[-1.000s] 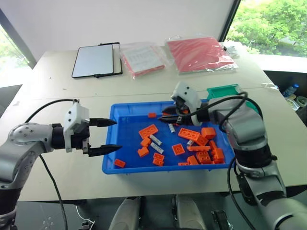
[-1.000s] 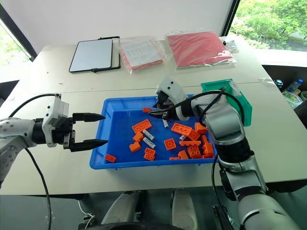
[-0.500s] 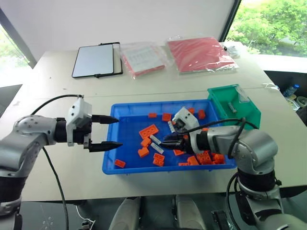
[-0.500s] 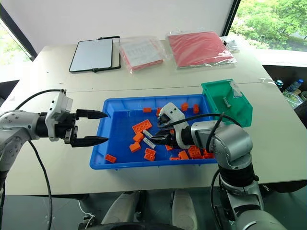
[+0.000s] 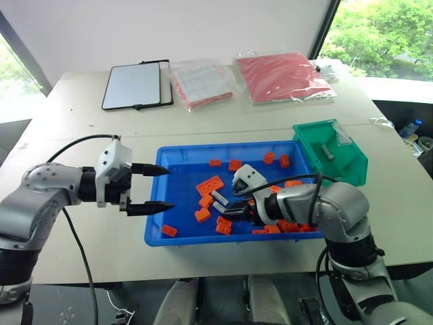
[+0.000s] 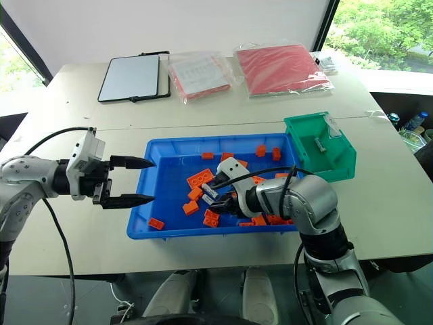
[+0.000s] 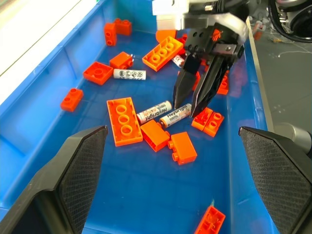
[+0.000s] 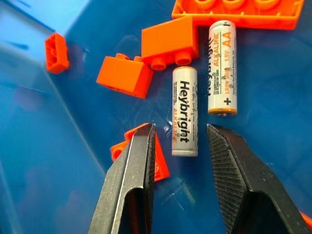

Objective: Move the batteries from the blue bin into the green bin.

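1. My right gripper (image 8: 178, 161) is low inside the blue bin (image 5: 177, 158), its two black fingers a little apart and empty, one on each side of the near end of a battery (image 8: 185, 111) lying flat on the bin floor. Nothing is gripped.
2. A second ago this gripper stood higher, near the far rim toward the green bin (image 5: 342, 164); it has since dropped and come back to the middle of the tray. I judge this to be the approach for the next pick.
3. A second battery (image 8: 222, 67) lies just beside the first, nearly parallel; orange bricks (image 8: 170, 43) touch or crowd their far ends. A third battery (image 7: 129, 74) lies apart, further along the tray.
4. One small grey cylinder (image 5: 327, 151) already lies in the green bin, so the transfer is partly done.
5. My left gripper (image 5: 154, 188) hangs wide open and empty at the tray's left rim, as before.
6. Risk: closing now could nudge the neighbouring battery.
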### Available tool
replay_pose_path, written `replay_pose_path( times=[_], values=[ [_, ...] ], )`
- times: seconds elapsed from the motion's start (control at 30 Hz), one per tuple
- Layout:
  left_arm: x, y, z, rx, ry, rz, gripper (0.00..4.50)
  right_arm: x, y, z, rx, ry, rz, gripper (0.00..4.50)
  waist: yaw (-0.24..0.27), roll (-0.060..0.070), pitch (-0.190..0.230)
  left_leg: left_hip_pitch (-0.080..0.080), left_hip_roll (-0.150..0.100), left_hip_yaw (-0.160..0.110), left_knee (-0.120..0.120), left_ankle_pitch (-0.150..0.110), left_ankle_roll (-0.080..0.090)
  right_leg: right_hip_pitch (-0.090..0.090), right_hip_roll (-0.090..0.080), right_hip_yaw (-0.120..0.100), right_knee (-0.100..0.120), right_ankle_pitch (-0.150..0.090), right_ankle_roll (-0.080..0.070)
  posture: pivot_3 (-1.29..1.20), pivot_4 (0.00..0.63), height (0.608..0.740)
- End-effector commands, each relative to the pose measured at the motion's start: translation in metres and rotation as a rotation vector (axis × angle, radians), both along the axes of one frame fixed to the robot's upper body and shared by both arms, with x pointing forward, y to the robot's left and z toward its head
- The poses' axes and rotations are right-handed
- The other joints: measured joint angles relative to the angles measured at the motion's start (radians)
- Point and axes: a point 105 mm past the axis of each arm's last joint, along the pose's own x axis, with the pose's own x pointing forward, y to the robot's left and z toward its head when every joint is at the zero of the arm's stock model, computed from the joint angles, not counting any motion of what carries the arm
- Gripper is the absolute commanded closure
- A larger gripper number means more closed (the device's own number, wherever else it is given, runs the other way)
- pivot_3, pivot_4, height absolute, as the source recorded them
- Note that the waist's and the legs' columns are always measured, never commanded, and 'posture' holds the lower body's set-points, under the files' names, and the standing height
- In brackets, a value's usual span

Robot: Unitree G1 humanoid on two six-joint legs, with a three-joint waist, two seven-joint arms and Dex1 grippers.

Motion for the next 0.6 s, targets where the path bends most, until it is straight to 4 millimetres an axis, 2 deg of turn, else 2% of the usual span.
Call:
replay_pose_path(
  times=[0.03,0.1,0.13,0.23,0.3,0.43,0.47,0.53,0.6],
  values=[
    [0.0,-0.001,0.013,0.001,-0.056,-0.008,0.0,0.003,0.002,-0.007,-0.018,0.0,-0.001,3.38,0.0,0.0,0.0,0.0,0.0,0.0,0.0,0.0,0.0,0.0,0.0,0.0,0.0,0.0,0.0,0.0,0.15,0.735],
    [0.0,-0.001,0.013,-0.001,-0.059,-0.006,0.0,0.004,0.001,-0.009,-0.022,-0.004,-0.002,4.2,0.0,0.0,0.0,0.0,0.0,0.0,0.0,0.0,0.0,0.0,0.0,0.0,0.0,0.0,0.0,0.0,0.15,0.735],
    [0.0,-0.001,0.013,-0.002,-0.06,-0.005,0.0,0.004,0.001,-0.009,-0.022,-0.006,-0.002,4.42,0.0,0.0,0.0,0.0,0.0,0.0,0.0,0.0,0.0,0.0,0.0,0.0,0.0,0.0,0.0,0.0,0.15,0.735],
    [0.001,-0.001,0.014,-0.004,-0.061,-0.004,0.0,0.002,0.0,-0.004,-0.006,-0.013,-0.001,4.41,0.0,0.0,0.0,0.0,0.0,0.0,0.0,0.0,0.0,0.0,0.001,0.0,0.0,0.0,0.0,0.0,0.15,0.735],
    [0.001,-0.001,0.014,-0.005,-0.06,-0.004,0.0,0.002,-0.002,0.008,0.026,-0.028,-0.01,4.41,0.001,0.0,0.0,0.0,0.0,0.0,0.0,0.0,0.0,0.0,0.001,0.0,0.0,0.0,0.0,0.0,0.15,0.735],
    [0.004,-0.001,0.015,-0.008,-0.063,-0.004,0.0,0.01,-0.014,0.058,0.157,-0.146,-0.025,4.41,0.004,0.0,0.0,0.0,0.0,0.0,0.0,0.0,0.0,0.0,0.0,0.0,0.0,0.0,0.0,0.0,0.15,0.735],
    [0.005,-0.002,0.015,-0.009,-0.065,-0.004,0.0,0.019,-0.028,0.081,0.192,-0.206,-0.067,4.41,0.004,0.0,0.001,-0.001,0.0,0.0,0.001,0.0,0.0,0.0,0.0,0.0,0.0,0.0,0.0,0.0,0.15,0.735],
    [0.006,-0.001,0.015,-0.011,-0.067,-0.004,0.0,0.03,-0.053,0.114,0.221,-0.294,-0.145,4.41,0.004,0.001,0.001,-0.002,-0.001,0.0,0.001,0.0,0.0,-0.001,0.0,0.0,0.0,0.0,0.0,0.0,0.15,0.735],
    [0.008,-0.002,0.015,-0.015,-0.07,-0.003,0.0,0.042,-0.09,0.132,0.159,-0.356,-0.283,4.41,0.007,0.0,0.001,-0.002,0.0,0.0,0.001,0.0,0.0,-0.001,0.0,-0.001,0.0,0.0,0.0,0.0,0.15,0.735]
  ],
)
